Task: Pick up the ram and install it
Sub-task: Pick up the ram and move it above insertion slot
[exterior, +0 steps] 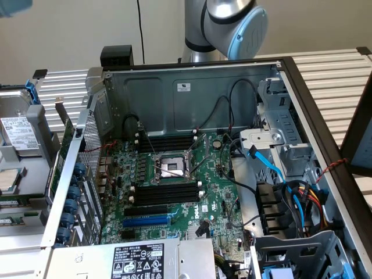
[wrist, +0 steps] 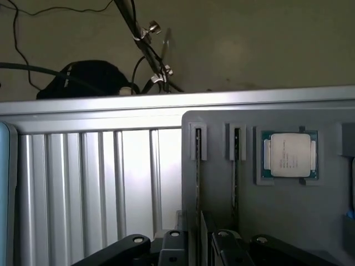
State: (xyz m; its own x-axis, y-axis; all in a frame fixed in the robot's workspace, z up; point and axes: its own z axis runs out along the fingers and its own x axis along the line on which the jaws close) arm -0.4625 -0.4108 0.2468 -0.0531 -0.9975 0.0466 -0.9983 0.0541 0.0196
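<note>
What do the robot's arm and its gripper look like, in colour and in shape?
The arm is a round tube of silver-grey metal, and its joint carries a round light-blue cap. In the wrist view the gripper is built of black links with rounded ends, each with a small pale pin, and grey parts sit between them. No marking can be read on either.

Ram (wrist: 198, 177): thin, on edge, slotted in grey tray (wrist: 277, 221).
</note>
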